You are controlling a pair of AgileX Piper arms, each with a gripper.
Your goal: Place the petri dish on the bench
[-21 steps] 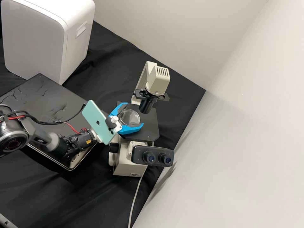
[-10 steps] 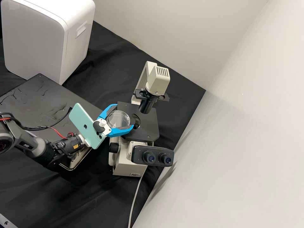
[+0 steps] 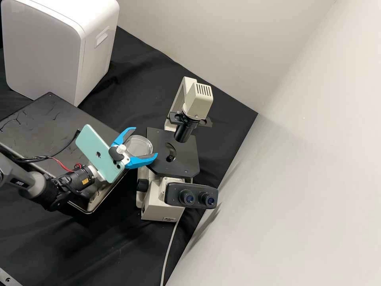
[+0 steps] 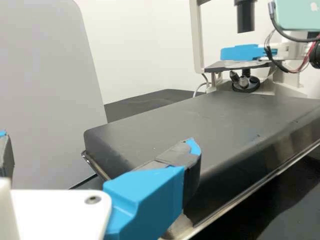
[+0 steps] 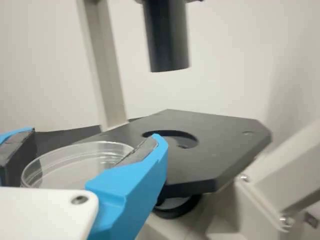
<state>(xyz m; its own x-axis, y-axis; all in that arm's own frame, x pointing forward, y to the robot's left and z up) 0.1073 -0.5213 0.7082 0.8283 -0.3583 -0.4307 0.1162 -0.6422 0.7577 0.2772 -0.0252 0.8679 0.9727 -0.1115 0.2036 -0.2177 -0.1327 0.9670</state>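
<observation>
A clear round petri dish [image 3: 138,146] hangs in the air just left of the microscope stage [image 3: 180,157], above the edge of a black slab. My right gripper [image 3: 143,143] is shut on the petri dish, one blue finger on each side of its rim. The right wrist view has the dish [image 5: 75,160] between the fingers of the right gripper [image 5: 90,145], with the stage [image 5: 210,145] and its hole just beyond. My left gripper [image 4: 97,150] stands open low beside the black slab [image 4: 210,130]. From there the right gripper [image 4: 245,51] appears far off by the microscope.
The beige microscope [image 3: 174,174] stands mid-bench with its eyepieces [image 3: 192,196] facing front and a cable trailing forward. A white box [image 3: 55,43] sits at the back left. The black slab [image 3: 43,123] lies left of the microscope. A pale wall closes the right side.
My right gripper has drawn back to the left with the petri dish, carrying it from over the stage hole to just off the stage's left edge.
</observation>
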